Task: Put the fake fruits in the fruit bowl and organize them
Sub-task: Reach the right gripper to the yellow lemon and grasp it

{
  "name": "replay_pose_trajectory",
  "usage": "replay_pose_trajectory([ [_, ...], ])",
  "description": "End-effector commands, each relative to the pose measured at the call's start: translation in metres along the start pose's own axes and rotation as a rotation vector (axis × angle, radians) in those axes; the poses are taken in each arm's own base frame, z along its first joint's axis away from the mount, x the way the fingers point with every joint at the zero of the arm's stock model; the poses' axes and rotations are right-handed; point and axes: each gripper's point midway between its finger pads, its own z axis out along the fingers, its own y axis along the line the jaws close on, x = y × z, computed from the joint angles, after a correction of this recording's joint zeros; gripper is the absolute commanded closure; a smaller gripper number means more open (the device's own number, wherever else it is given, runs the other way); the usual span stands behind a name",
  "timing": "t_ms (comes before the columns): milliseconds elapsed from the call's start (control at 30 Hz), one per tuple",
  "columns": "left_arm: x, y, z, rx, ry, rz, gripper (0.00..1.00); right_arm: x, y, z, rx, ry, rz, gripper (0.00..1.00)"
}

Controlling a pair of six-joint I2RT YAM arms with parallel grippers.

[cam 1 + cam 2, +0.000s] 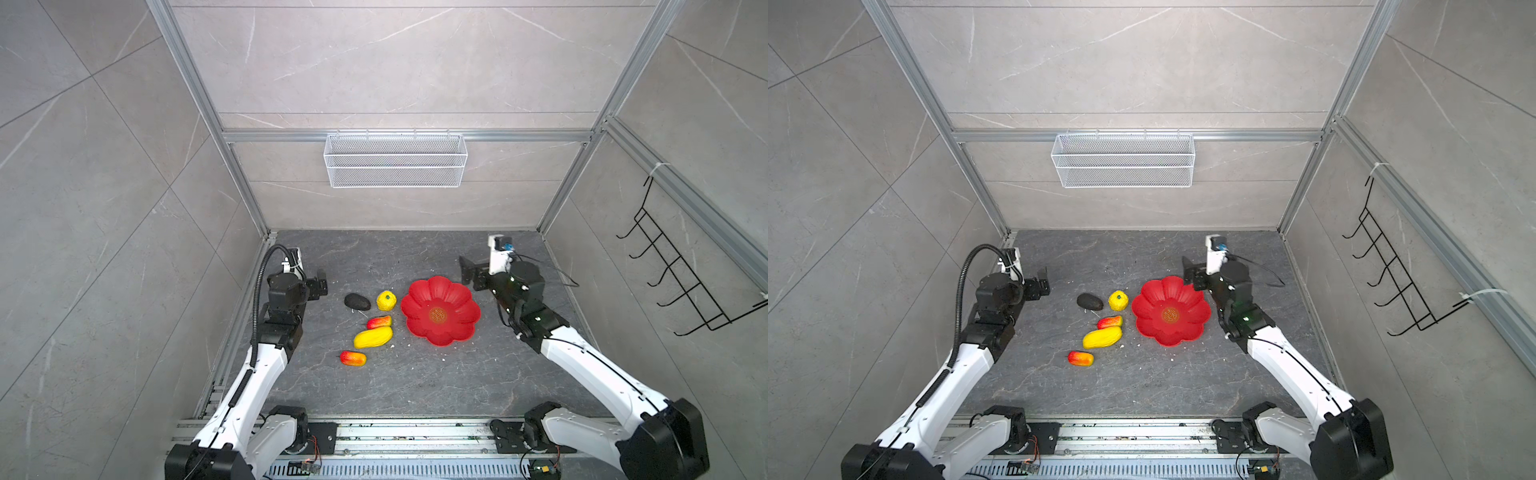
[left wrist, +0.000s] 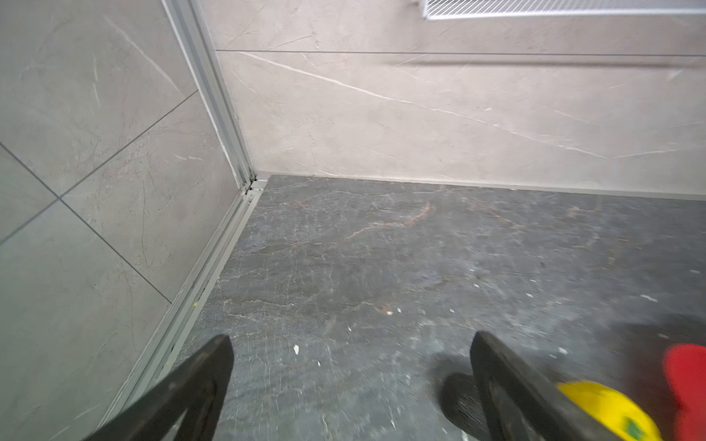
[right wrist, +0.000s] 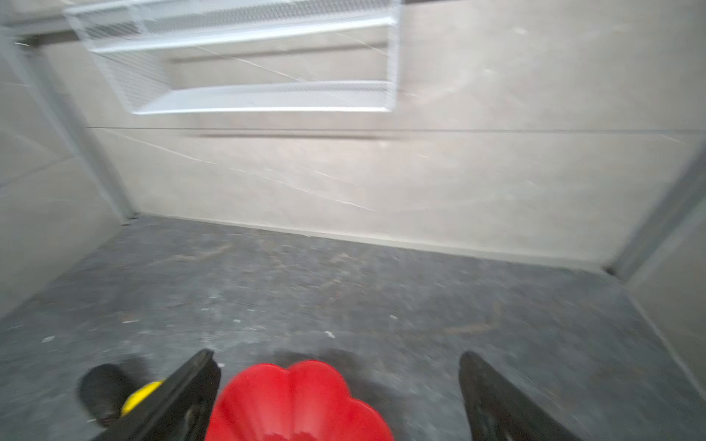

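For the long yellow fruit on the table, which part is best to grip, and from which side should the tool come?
Grip the long yellow fruit across its narrow middle, coming from straight above, probably with the open left tool, the nearer one. It lies flat, its long axis slanted, and a red-yellow fruit lies close beside its far end, so that end is crowded.
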Motion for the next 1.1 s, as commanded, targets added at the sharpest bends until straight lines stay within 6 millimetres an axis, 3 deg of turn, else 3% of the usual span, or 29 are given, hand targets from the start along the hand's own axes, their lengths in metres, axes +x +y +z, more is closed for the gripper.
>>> replay_pose_trajectory([
  [0,0.020,-0.018,-0.028,0.084,0.194,0.053,0.00,0.052,0.069,0.024,-0.189,0.304,-0.061,0.00],
  [167,0.006,-0.036,-0.057,0.197,0.268,0.086,0.00,0.081,0.153,0.063,-0.312,0.492,-0.179,0.00],
  [333,0.020,-0.032,-0.074,0.212,0.381,0.182,0.00,0.124,0.191,0.104,-0.353,0.623,-0.205,0.00],
  [467,0.048,-0.030,-0.080,0.236,0.427,0.242,0.00,0.146,0.200,0.123,-0.351,0.698,-0.215,0.00],
  [600,0.066,-0.031,-0.081,0.259,0.422,0.231,0.00,0.167,0.189,0.126,-0.291,0.767,-0.249,0.00],
  [867,0.065,-0.034,-0.081,0.301,0.417,0.182,0.00,0.201,0.181,0.123,-0.274,0.818,-0.258,0.03],
  [1067,0.062,-0.032,-0.083,0.287,0.398,0.183,0.00,0.213,0.182,0.129,-0.268,0.844,-0.249,0.15],
])
